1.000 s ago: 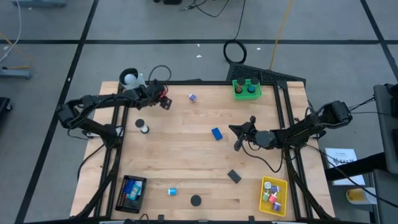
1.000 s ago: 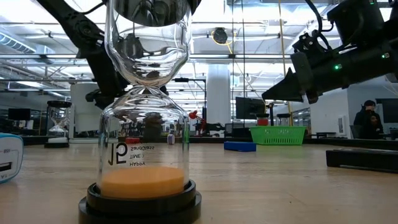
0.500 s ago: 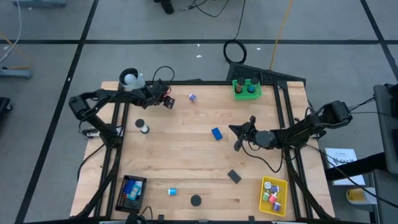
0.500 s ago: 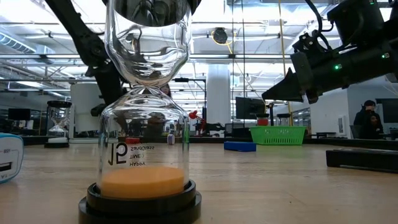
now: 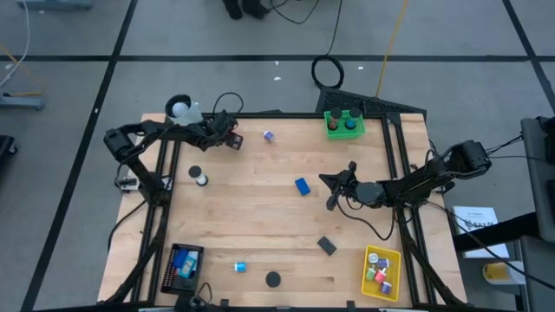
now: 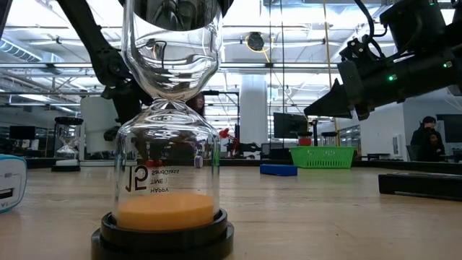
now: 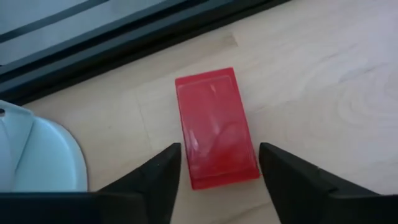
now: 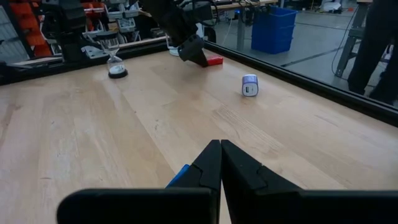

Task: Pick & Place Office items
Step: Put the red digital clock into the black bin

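Note:
My left gripper [image 7: 217,167] is open at the table's far left, low over a flat red block [image 7: 216,127] that lies on the wood. Its fingers stand on either side of the block's near end. The high view shows this gripper [image 5: 227,136] beside the white cup [image 5: 180,110]. My right gripper [image 8: 221,163] is shut and hangs above the table [image 5: 333,188], just right of a blue block [image 5: 302,185]. Other office items lie loose: a purple-white USB charger, a dark block [image 5: 326,245], a teal piece [image 5: 240,267] and a black disc [image 5: 273,279]. My left gripper has a fingertip [image 7: 168,163] close against each long side of the red block, coming from above. I cannot tell whether either fingertip touches it. The block lies flat on the table.
A green tray [image 5: 344,124] sits at the far right and a yellow tray [image 5: 380,270] at the near right. A black mesh tray [image 5: 184,267] is at the near left. An hourglass [image 5: 200,179] and a dark disc [image 5: 194,172] stand left of centre. The black frame rail [image 7: 124,37] runs just beyond the red block.
The left arm's elbow has swung in toward the table's far left corner, while its gripper has stayed by the red block.

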`<action>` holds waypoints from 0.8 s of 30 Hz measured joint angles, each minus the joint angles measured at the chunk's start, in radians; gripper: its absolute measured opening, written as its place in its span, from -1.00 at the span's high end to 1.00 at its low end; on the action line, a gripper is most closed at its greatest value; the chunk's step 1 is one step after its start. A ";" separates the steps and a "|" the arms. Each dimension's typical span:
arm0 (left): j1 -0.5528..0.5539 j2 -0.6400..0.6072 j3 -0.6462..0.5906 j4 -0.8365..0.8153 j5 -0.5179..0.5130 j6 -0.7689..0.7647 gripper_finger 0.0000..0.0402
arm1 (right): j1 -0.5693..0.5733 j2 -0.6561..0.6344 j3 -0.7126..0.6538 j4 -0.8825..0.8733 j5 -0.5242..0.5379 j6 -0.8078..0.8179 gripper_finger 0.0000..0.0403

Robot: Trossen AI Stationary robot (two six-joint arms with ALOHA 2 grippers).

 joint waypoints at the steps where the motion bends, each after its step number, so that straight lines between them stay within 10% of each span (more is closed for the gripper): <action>1: 0.000 0.000 0.000 -0.003 0.002 0.008 -0.04 | 0.000 0.000 0.000 0.000 0.000 0.000 1.00; 24: -0.214 -0.073 0.002 -0.244 0.172 0.296 0.18 | 0.000 0.000 0.000 -0.005 0.000 0.000 1.00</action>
